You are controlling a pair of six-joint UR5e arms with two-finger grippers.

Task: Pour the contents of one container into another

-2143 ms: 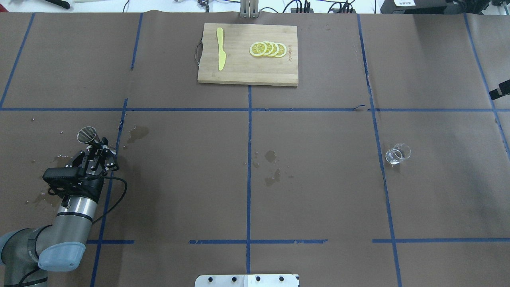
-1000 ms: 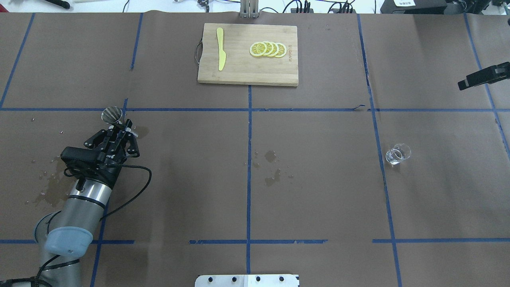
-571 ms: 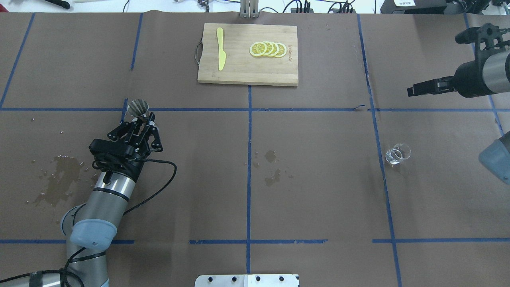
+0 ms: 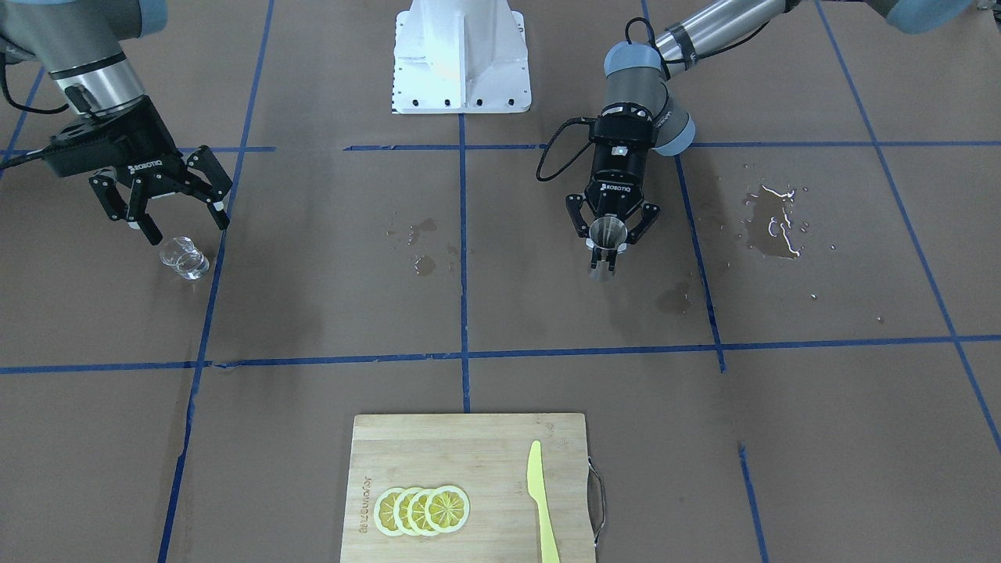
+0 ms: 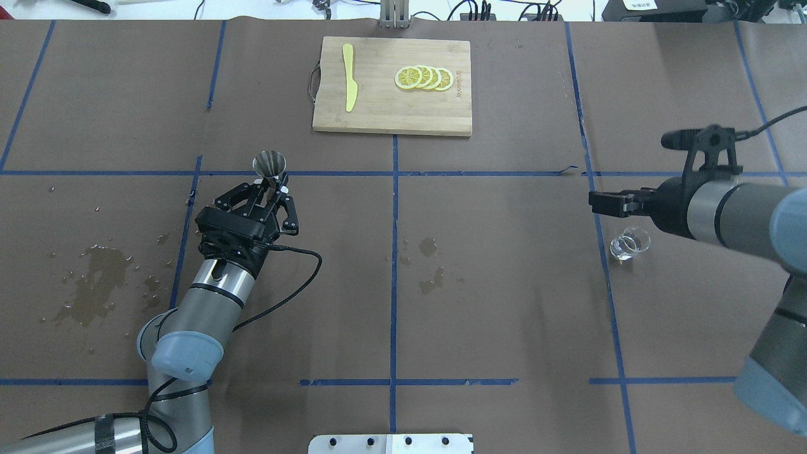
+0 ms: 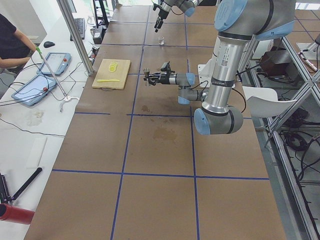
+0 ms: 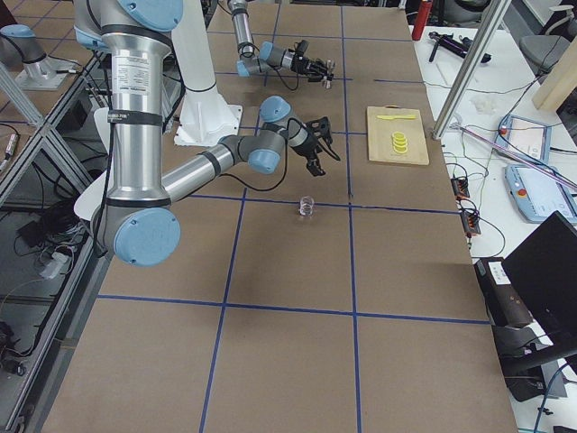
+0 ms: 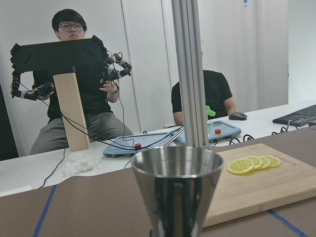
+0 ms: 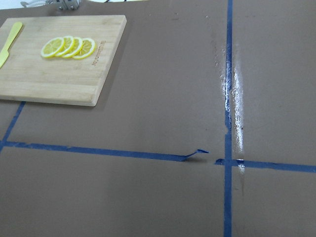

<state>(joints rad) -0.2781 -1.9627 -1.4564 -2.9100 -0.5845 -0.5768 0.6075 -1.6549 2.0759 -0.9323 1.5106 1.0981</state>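
The small clear glass cup (image 5: 629,243) stands upright on the brown paper (image 5: 693,296) at the robot's right, just beside a blue tape line (image 5: 604,258). What it holds cannot be told. The steel hourglass jigger (image 4: 608,232) is upright, wider cup on top. The left gripper (image 4: 607,246) clamps its waist and holds it off the paper.

Left arm's stretched forward with the wrist about level, left gripper (image 4: 608,244) clamped on the jigger (image 4: 607,229), holding it upright. Right arm reaches across, right gripper (image 4: 184,225) tilted down at the table, fingers spread wide.
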